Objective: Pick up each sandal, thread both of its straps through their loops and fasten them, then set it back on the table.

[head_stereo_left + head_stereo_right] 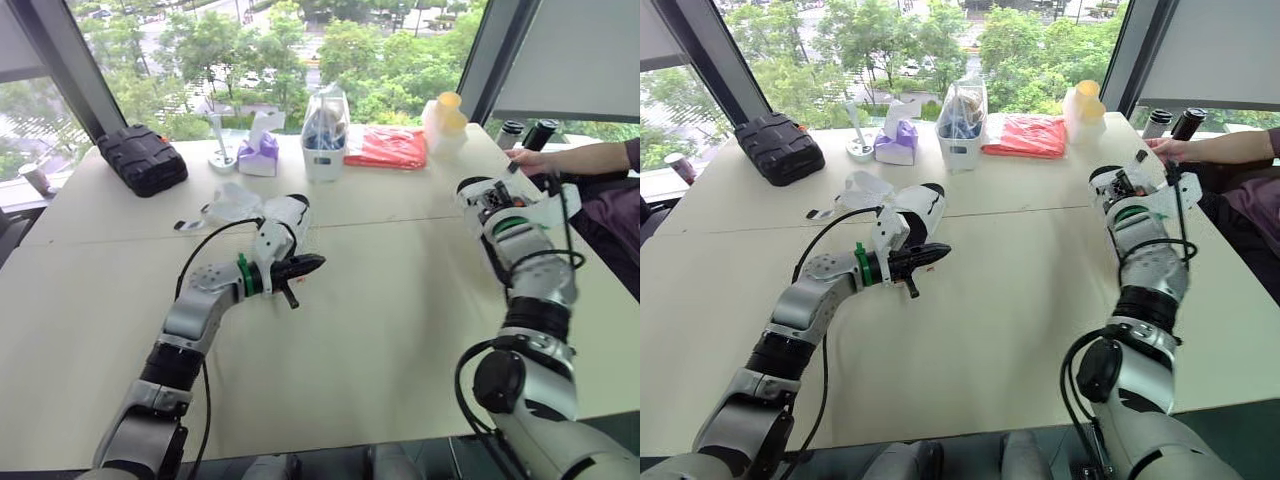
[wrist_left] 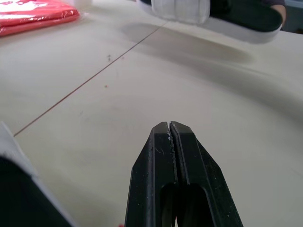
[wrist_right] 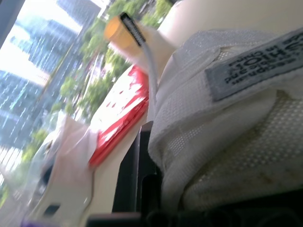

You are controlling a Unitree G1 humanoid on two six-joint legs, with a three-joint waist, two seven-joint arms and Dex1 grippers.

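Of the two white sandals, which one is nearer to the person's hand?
The sandal at the right edge of the table, just in front of the person's hand. The other sandal lies near the middle, beside the left arm's fingers.

The only lettering in sight is on a grey sewn tag [image 3: 251, 66] on the white mesh strap [image 3: 199, 52] of the sandal [image 3: 213, 175] and on the black strap tip, seen close in the right wrist view. The tag carries about four lines of dark letters, lying tilted and upside down, too blurred to spell out. Nothing else bears print that can be read.
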